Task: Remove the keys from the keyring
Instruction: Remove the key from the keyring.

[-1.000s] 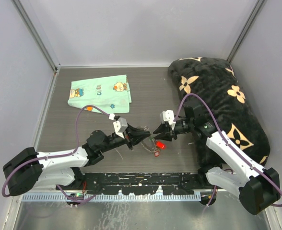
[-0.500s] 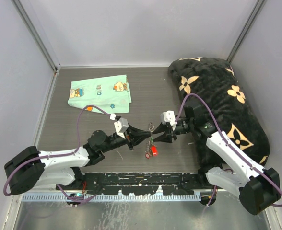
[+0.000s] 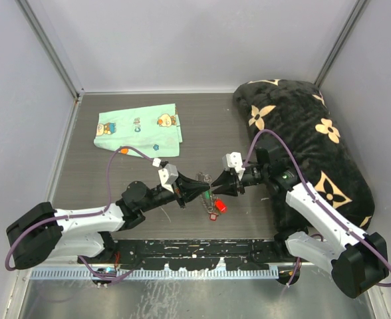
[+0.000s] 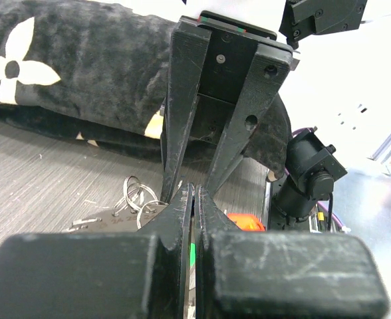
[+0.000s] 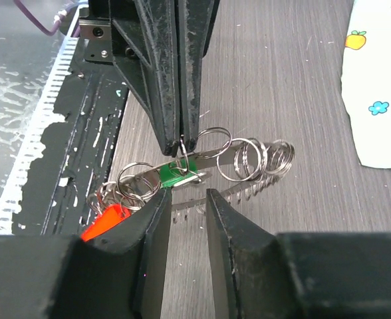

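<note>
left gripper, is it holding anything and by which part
Yes: the left gripper is shut, its tips pinching the top of a small ring on the key bunch, just above the green key.

The right gripper (image 3: 215,189) is drawing up to the tip of the left gripper (image 3: 206,189), almost touching it. The keyring (image 3: 201,178) is bunching just beyond that tip, and the keys (image 3: 218,207) are hanging closer beneath it.

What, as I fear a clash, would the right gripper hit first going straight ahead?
Probably the green-headed silver key on the silver wire keyring, just ahead of the right gripper; the left gripper lies beyond.
</note>
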### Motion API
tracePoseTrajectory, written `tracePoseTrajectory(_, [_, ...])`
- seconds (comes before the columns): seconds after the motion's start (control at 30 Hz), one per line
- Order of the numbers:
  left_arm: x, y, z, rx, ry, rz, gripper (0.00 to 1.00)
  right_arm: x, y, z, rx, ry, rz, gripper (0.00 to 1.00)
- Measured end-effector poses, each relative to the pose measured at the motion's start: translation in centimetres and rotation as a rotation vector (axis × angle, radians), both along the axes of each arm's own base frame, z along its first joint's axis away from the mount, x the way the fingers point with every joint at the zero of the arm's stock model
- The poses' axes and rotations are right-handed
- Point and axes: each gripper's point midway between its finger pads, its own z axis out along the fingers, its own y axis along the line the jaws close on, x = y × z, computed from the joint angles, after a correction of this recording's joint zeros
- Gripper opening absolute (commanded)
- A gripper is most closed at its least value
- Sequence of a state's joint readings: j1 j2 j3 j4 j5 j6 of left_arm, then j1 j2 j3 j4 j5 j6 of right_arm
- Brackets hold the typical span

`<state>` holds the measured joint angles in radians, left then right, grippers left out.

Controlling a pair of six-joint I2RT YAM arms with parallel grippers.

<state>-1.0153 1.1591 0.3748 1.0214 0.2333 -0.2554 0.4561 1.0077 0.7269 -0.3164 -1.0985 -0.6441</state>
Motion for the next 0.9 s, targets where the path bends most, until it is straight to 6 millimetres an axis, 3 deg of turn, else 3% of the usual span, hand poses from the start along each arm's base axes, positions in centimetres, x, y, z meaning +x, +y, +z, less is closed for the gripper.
tracePoseTrajectory(0.2, [0.0, 0.0, 0.0, -0.001, -0.001, 0.001, 0.00, -0.5, 0.0, -0.1, 0.010, 0.009, 0.024, 0.42])
tracePoseTrajectory(0.63, [0.1, -0.5, 1.5, -0.032, -0.020, -0.004, 0.00, -0.8, 0.1, -0.3, 0.020, 0.026, 0.034, 0.43])
tracePoseTrajectory(0.9, [0.1, -1.0, 0.9, -0.024, -0.015, -0.011, 0.00, -0.6, 0.2, -0.4, 0.020, 0.046, 0.015, 0.32])
